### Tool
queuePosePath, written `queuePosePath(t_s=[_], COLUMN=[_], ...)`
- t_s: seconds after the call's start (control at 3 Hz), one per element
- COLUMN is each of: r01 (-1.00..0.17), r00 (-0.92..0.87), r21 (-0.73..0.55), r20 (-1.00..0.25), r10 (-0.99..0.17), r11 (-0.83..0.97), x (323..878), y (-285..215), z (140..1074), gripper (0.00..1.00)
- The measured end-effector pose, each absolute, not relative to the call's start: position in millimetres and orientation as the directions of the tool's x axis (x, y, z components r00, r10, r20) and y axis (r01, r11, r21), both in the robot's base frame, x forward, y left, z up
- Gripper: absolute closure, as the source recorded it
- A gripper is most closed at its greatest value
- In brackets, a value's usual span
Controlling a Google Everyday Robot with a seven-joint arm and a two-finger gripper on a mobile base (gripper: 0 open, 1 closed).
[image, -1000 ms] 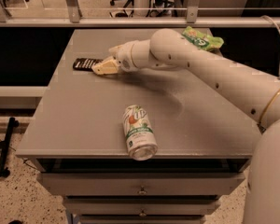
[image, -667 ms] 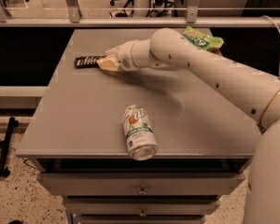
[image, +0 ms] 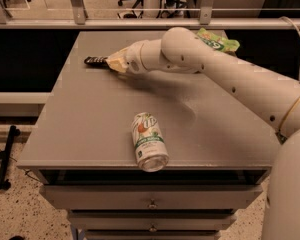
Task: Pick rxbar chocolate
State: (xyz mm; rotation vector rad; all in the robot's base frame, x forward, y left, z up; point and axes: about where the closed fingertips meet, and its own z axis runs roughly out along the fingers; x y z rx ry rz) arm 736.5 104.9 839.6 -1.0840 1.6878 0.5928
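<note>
The rxbar chocolate (image: 94,60), a small dark flat bar, is at the far left of the grey table top (image: 75,129). My gripper (image: 110,63) reaches in from the right. Its pale fingers are closed on the bar's right end. The bar sticks out to the left of the fingers and seems to be just above the surface. The part of the bar inside the fingers is hidden.
A white-green soda can (image: 149,140) lies on its side near the table's front edge. A green crinkly snack bag (image: 217,40) sits at the back right, partly behind my arm. Drawers (image: 152,199) are below the top. A metal railing (image: 80,6) runs behind.
The gripper and the bar have moved together a little away from the camera and to the right. The can and the bag have not moved.
</note>
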Motion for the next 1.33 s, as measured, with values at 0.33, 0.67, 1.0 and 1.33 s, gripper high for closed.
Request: queuePosePath(t_s=[0.33,0.67,1.0,1.33], r01=[-0.881,-0.891,-0.892,-0.881], r00=[-0.062,0.017,0.106,0.164], r21=[-0.136,-0.206,-0.286,-0.337], r20=[-0.917,-0.906,-0.885,-0.876], r10=[-0.395,-0.423,-0.454,-0.454], r11=[0.454,0.405,0.351,0.332], x=[742,747,733,705], y=[112,124,134,135], z=[857,898,942,984], gripper=[1.00,1.00,1.00,1.00])
